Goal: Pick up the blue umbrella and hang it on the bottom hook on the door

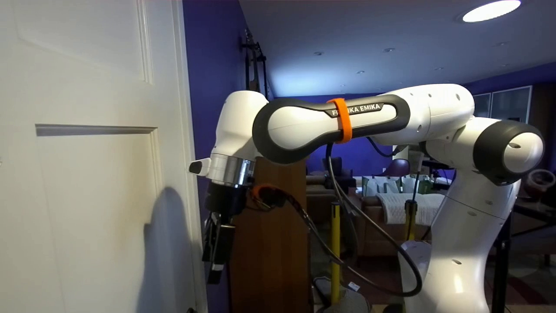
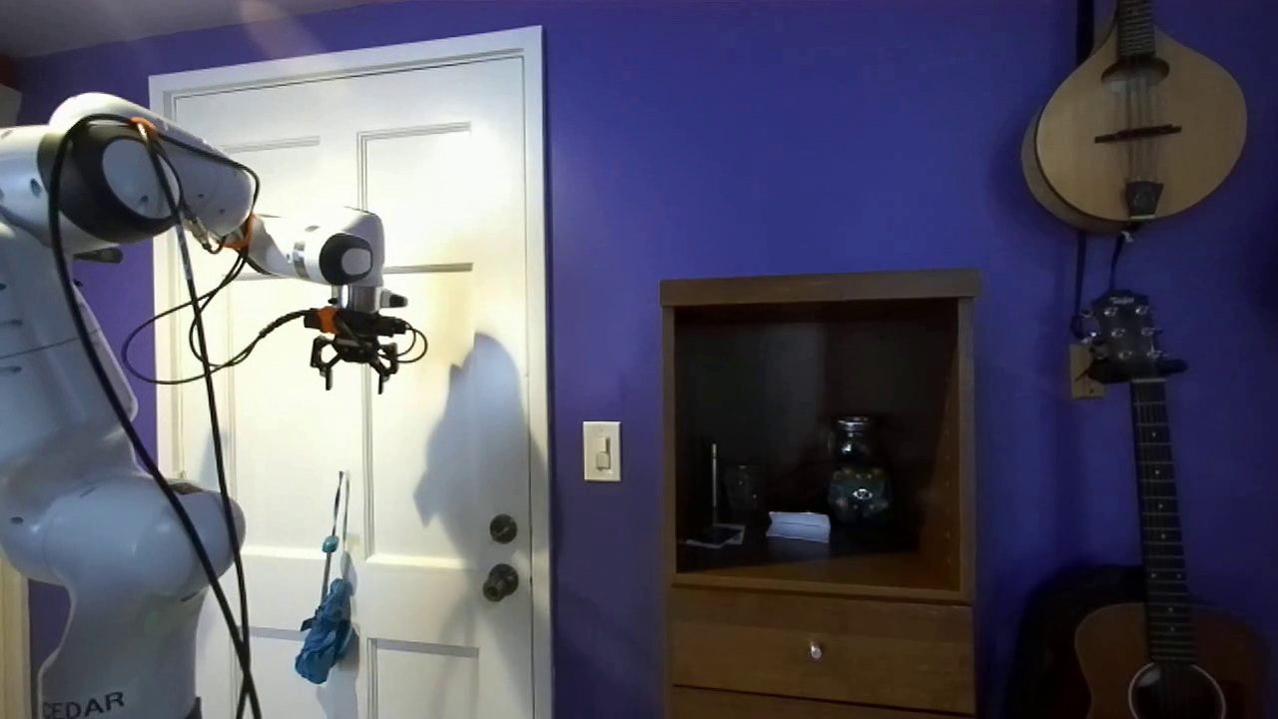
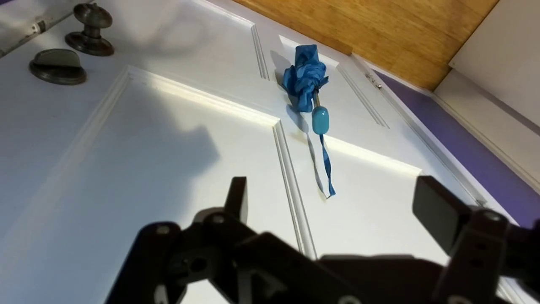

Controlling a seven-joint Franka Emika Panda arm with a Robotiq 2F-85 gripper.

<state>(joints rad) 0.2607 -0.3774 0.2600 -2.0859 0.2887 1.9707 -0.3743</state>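
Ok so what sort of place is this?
Probably a living room in someone's home: a guitar and, above it, what looks like a mandolin against the purple wall, plus what seems to be a sofa in the background.

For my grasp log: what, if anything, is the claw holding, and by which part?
Nothing: the claw stands open, and the blue umbrella hangs on the door by its strap.

ceiling light [image 1: 491, 11]: blown out | door [image 2: 389, 449]: partly shadowed | cabinet [image 2: 819, 290] interior: dark
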